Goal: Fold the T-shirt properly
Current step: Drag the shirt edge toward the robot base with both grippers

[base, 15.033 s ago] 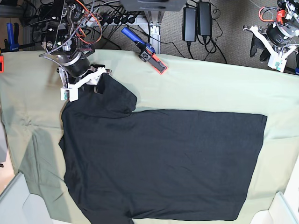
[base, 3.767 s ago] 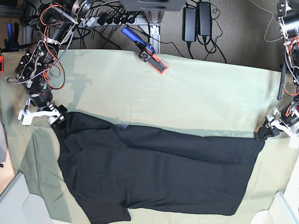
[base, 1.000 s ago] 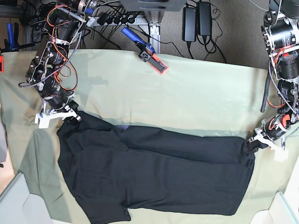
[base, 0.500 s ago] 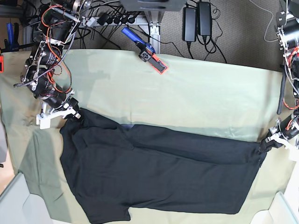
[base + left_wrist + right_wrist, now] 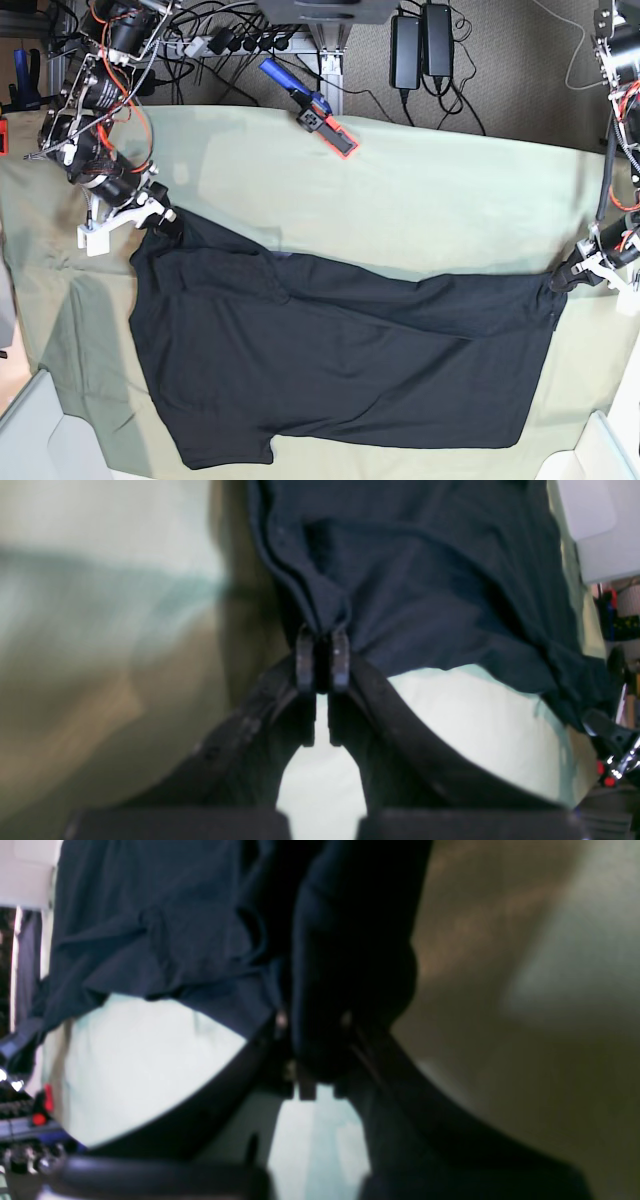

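The black T-shirt (image 5: 340, 350) lies spread on the pale green cloth, plain side up, and its far edge hangs slack between both grippers. At the right of the base view my left gripper (image 5: 565, 281) is shut on the shirt's far right corner. In the left wrist view the left gripper (image 5: 322, 647) has its fingertips pressed together on a bunched fold of the T-shirt (image 5: 425, 580). My right gripper (image 5: 160, 216) is shut on the far left corner, by the sleeve. In the right wrist view dark T-shirt fabric (image 5: 160, 925) covers the tips of the right gripper (image 5: 312, 1025).
A blue and orange tool (image 5: 315, 110) lies at the cloth's far edge. Black power adapters (image 5: 420, 45) and cables sit behind the table. White bins stand at the near left corner (image 5: 30, 430) and near right corner (image 5: 605, 450). The green cloth (image 5: 420, 200) is bare beyond the shirt.
Both grippers moved to the shirt's far corners and closed on them. The shirt's far edge rose.
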{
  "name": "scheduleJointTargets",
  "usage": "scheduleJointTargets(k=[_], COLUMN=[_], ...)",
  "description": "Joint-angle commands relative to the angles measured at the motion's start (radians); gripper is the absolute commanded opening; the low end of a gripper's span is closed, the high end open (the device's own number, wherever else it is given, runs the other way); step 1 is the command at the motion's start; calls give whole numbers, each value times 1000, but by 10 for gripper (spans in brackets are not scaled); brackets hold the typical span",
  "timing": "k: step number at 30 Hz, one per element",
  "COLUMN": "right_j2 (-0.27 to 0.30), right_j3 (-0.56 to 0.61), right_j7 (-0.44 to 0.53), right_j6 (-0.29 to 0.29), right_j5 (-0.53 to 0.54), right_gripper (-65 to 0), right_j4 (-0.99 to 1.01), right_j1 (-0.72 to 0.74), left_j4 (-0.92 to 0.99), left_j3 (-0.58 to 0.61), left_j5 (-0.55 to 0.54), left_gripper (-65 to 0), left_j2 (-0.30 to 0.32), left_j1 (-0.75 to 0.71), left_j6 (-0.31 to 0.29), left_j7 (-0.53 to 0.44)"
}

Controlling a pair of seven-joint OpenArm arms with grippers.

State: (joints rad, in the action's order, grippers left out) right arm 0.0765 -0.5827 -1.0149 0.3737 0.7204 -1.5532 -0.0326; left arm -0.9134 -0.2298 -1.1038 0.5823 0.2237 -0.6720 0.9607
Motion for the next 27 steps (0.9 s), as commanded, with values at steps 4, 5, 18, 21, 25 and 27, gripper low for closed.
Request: scheduleJointTargets(k=[4,5,18,21,25,27], right_j2=[44,52,98,98,99,103], right_j3=[-2,-2,-2,-2,-2,-2], right_j7=[7,4,-11,-14,-19,-22], right_j6=[76,76,79,80,80,80], right_j5=[23,22,51,66,66,72], right_gripper=[-650,-650,-650,-650,-650,-650], right_j4=[-43,-44,-45,-45,-46,-47], right_j1=[-32,-39,-109,-129,-148,-159], left_j4=[-16,-17,-35,-80,-176,-222], left_j3=[-6,-6,-8,-17,-68,-105], left_j5=[-64,-80,-157,-157,-157,-156], left_gripper=[-650,-650,-650,-650,-650,-650], left_j2=[63,72,122,121,121,121], left_j1=[-6,-11,-110,-157,-238,-278], left_j6=[-26,-26,-26,-26,-26,-26], left_j7=[12,25,76,77,76,76])
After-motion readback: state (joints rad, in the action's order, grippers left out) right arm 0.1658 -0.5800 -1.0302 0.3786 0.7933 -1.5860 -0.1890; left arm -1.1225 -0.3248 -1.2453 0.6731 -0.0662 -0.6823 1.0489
